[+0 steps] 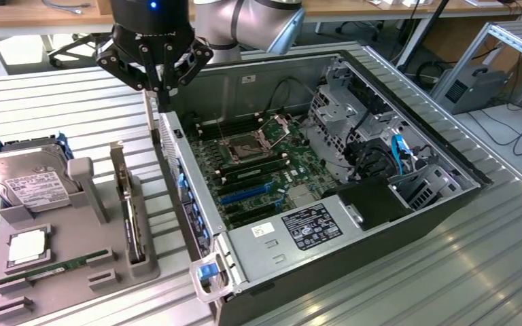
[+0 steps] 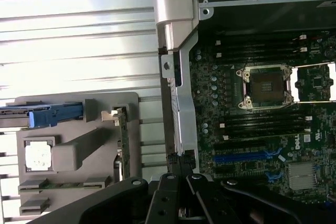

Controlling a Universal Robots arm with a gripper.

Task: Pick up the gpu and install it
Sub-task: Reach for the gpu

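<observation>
The gpu is a thin dark card standing on edge in a slot of the grey holder tray, left of the open computer case. The wrist view shows the gpu edge-on, its metal bracket end toward the case's rear corner. My gripper hangs above the case's rear wall, up and behind the gpu, fingers shut with nothing between them. In the wrist view the gripper sits over the case's rear wall. The motherboard lies exposed with blue slots.
The tray also carries a silver hard drive with a white label, a CPU chip and a green RAM stick. Cables and drive cages crowd the case's far side. Everything rests on a slatted metal table.
</observation>
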